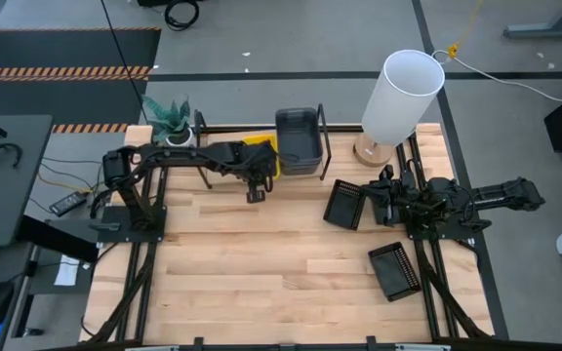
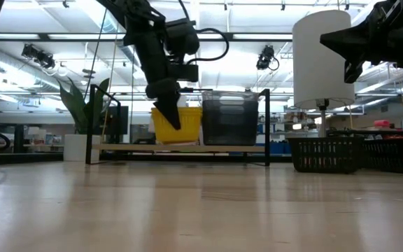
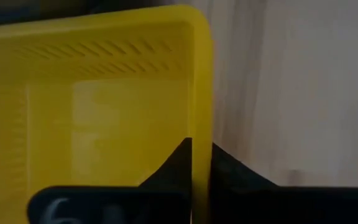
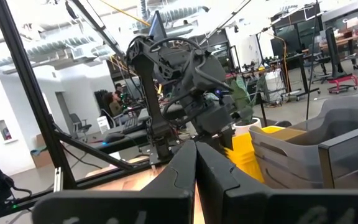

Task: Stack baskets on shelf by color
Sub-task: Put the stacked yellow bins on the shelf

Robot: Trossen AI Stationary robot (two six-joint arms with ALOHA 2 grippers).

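Observation:
A yellow basket (image 3: 104, 124) stands on the shelf (image 2: 180, 148) next to stacked dark grey baskets (image 1: 299, 138), as the low view also shows (image 2: 186, 126). My left gripper (image 3: 201, 146) reaches over it and is shut on its side wall. Two black perforated baskets lie on the table, one (image 1: 344, 205) close to my right gripper and one (image 1: 395, 270) nearer the near edge. My right gripper (image 4: 196, 162) hangs raised above the table with shut fingers, holding nothing, and faces the shelf. My left gripper pinches the yellow basket's side wall near a corner (image 3: 202, 106), one finger (image 3: 176, 168) inside the basket and the other (image 3: 232, 171) outside. The fingers slant down from above, from the table's left (image 2: 172, 112). Whether the basket's bottom rests on the shelf, I cannot tell.
A tall white lamp (image 1: 401, 93) stands at the shelf's right end, and a potted plant (image 1: 169, 117) at its left end. The shelf's black wire uprights (image 2: 267, 126) rise at both ends. Bare wooden tabletop (image 1: 261, 263) stretches from the shelf to the near edge.

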